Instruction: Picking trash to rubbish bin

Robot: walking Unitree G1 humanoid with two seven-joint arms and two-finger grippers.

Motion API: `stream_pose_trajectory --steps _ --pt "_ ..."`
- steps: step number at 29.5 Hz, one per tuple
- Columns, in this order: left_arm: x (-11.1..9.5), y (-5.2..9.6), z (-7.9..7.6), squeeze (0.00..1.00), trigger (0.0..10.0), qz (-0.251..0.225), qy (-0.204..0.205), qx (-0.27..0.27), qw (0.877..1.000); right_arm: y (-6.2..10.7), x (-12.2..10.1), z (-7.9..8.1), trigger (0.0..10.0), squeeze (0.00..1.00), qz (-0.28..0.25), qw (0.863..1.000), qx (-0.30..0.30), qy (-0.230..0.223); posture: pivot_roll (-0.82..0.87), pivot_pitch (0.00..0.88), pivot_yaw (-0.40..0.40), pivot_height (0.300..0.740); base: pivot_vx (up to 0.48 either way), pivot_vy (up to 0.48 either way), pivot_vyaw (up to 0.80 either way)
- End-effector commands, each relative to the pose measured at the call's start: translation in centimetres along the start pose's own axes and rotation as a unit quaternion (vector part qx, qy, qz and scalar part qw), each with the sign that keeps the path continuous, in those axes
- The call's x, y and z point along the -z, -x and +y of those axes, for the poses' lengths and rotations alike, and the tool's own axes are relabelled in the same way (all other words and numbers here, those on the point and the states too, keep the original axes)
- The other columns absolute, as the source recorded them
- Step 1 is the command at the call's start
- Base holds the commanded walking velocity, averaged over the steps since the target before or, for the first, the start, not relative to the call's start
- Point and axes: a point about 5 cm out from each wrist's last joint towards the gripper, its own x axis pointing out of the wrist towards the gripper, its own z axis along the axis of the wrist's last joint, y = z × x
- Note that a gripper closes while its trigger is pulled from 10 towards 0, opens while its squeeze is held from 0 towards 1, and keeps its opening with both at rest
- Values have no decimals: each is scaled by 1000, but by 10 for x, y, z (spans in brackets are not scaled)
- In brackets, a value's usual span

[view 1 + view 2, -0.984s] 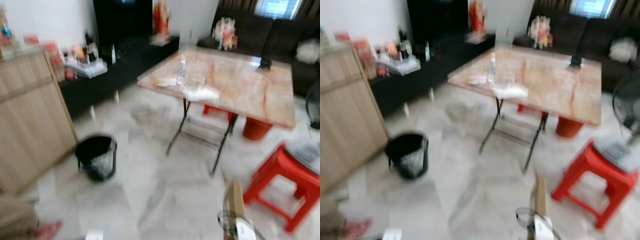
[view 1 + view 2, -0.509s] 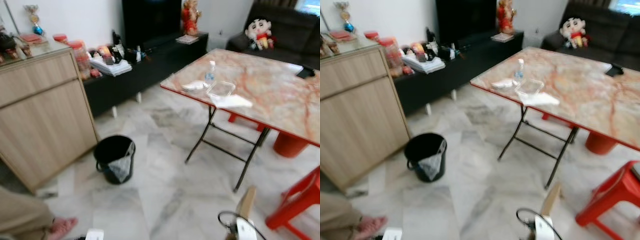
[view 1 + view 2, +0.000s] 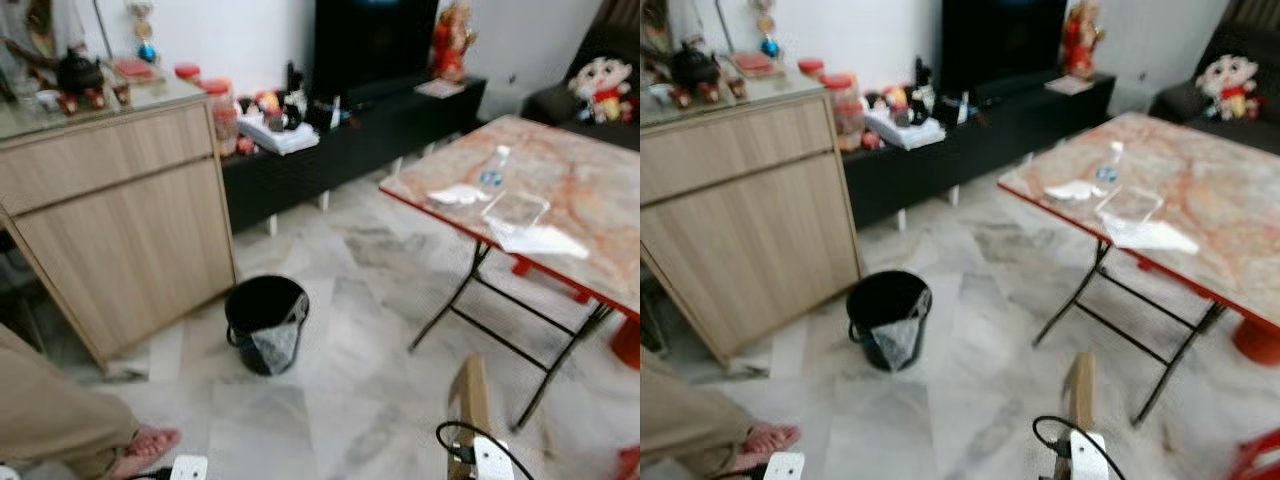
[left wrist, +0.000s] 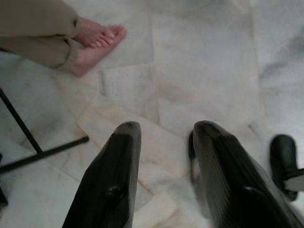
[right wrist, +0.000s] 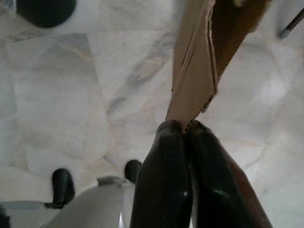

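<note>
Far-left of the right gripper (image 5: 183,130): the rubbish bin (image 3: 265,323), open on the floor beside the cabinet (image 3: 120,210). Gripper clenched on cardboard piece (image 3: 470,400), long axis upright; right arm nearer. Left gripper (image 4: 164,135) hangs released, grasping nothing

Cam pans left as I turn: rubbish bin (image 3: 265,322) now sits near frame centre, bench (image 3: 560,215) slides off to the right edge, wooden cabinet (image 3: 120,210) fills more of the left, a person's foot (image 3: 145,447) comes further in, blur's gone.
</note>
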Motion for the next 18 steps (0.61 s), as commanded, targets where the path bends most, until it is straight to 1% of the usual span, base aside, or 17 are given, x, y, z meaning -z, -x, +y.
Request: stream_pose_trajectory --steps 1,11,16,18 --pt "1 0 6 0 10000 3 -3 -8 1000 -1 -7 4 10000 0 -9 1000 -2 -4 -31 28 -69 740 311 0 0" --pt "2 0 7 0 10000 6 -3 -10 1000 -2 -12 5 10000 0 -17 1000 2 -15 -28 39 -70 740 309 0 0" --pt "2 0 7 0 10000 6 0 -10 1000 -2 -15 5 10000 0 -24 999 6 -31 -26 43 -71 740 307 0 0" --pt "2 0 7 0 10000 6 0 -10 1000 -3 -17 5 10000 0 -27 999 5 -28 -29 46 -70 740 307 0 -625"
